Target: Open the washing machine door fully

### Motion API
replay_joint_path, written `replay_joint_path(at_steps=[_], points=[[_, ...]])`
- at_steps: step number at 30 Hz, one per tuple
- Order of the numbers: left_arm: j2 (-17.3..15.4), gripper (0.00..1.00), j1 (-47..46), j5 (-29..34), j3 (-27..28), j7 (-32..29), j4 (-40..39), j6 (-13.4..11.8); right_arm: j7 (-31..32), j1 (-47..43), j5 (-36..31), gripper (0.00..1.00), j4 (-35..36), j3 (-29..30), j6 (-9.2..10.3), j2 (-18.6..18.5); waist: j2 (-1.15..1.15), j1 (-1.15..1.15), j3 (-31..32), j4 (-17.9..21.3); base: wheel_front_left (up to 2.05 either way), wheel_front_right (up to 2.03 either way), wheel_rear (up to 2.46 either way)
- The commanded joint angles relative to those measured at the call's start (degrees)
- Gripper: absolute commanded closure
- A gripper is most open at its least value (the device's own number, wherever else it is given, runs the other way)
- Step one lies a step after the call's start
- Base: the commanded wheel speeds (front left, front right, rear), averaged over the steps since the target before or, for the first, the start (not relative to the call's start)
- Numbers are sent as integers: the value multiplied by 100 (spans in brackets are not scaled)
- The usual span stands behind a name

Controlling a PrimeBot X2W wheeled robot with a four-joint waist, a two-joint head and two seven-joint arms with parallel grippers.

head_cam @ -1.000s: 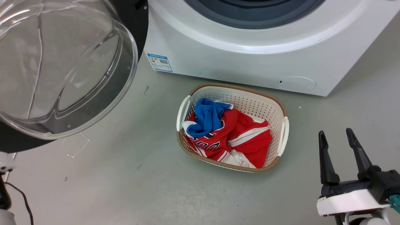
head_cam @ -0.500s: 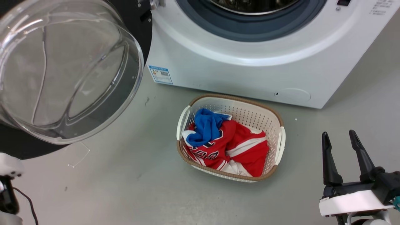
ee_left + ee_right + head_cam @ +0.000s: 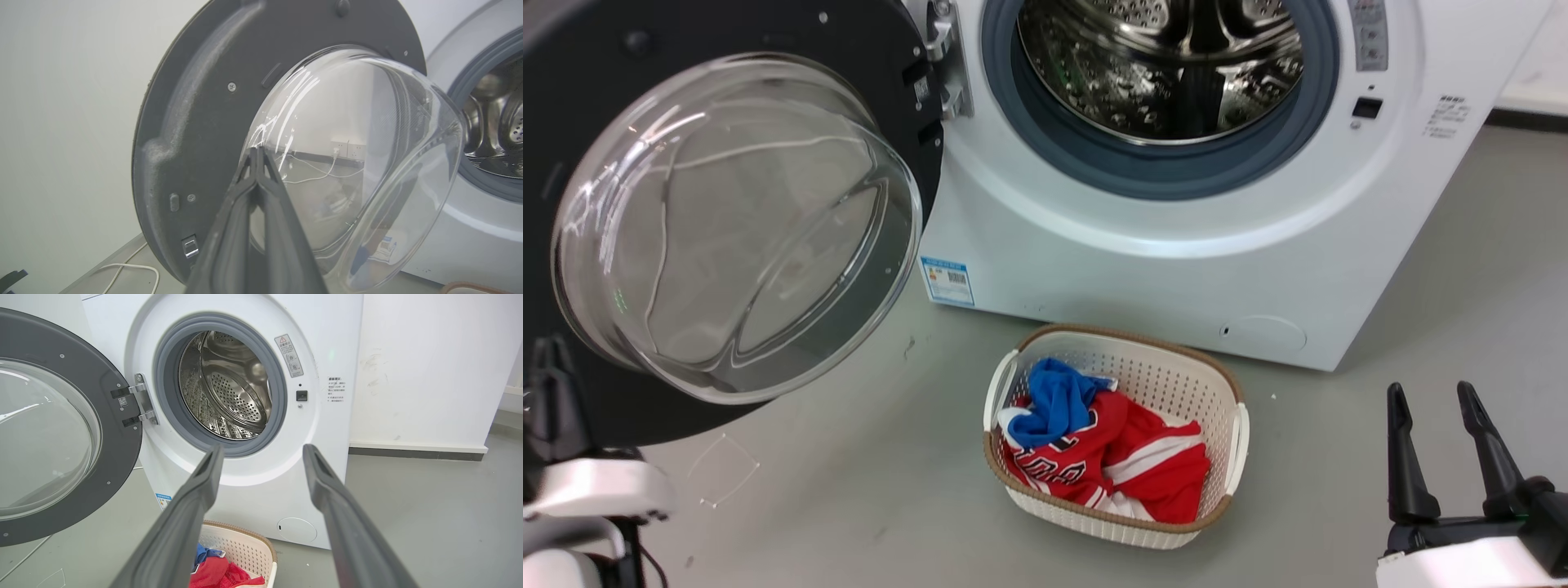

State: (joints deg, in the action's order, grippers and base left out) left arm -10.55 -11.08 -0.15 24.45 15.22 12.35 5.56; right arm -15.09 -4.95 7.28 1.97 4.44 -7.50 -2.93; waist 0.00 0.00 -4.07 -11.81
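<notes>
One door [image 3: 768, 28] stands swung wide left of the washer [image 3: 1176, 278]; left pincer [image 3: 258, 150] clenched, empty, near its glass; right pincer [image 3: 1429, 390] released, right of the basket [image 3: 1123, 333].

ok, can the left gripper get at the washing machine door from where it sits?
Probably yes. The left gripper, shut, points straight at the washing machine door, at its inner face beside the glass bowl, with nothing between them. Whether they touch can't be told.

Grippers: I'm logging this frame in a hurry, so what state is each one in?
Left gripper: shut, holding nothing.
Right gripper: open, holding nothing.
</notes>
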Motion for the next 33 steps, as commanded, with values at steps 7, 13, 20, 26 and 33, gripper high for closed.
replay_joint_path(at_steps=[7,13,20,26,33], points=[[297,100,613,115,-474,-13,-570,75,-11,-259,30,0,159,164,1,11,0,0,419,188,0,0,0],[503,100,991,140,-999,-13,-947,103,-10,-368,23,0,224,207,1,11,0,0,520,370,0,0,0],[627,100,1176,118,-1571,-13,-1130,133,-10,-463,13,0,253,208,1,10,0,0,538,607,0,0,0],[688,100,1332,37,-1957,-13,-1048,88,-10,-525,38,0,183,194,1,11,0,0,533,823,0,0,0],[726,100,1410,-39,-2179,-13,-928,-30,-10,-577,47,0,154,200,1,11,0,0,503,1038,0,0,0]])
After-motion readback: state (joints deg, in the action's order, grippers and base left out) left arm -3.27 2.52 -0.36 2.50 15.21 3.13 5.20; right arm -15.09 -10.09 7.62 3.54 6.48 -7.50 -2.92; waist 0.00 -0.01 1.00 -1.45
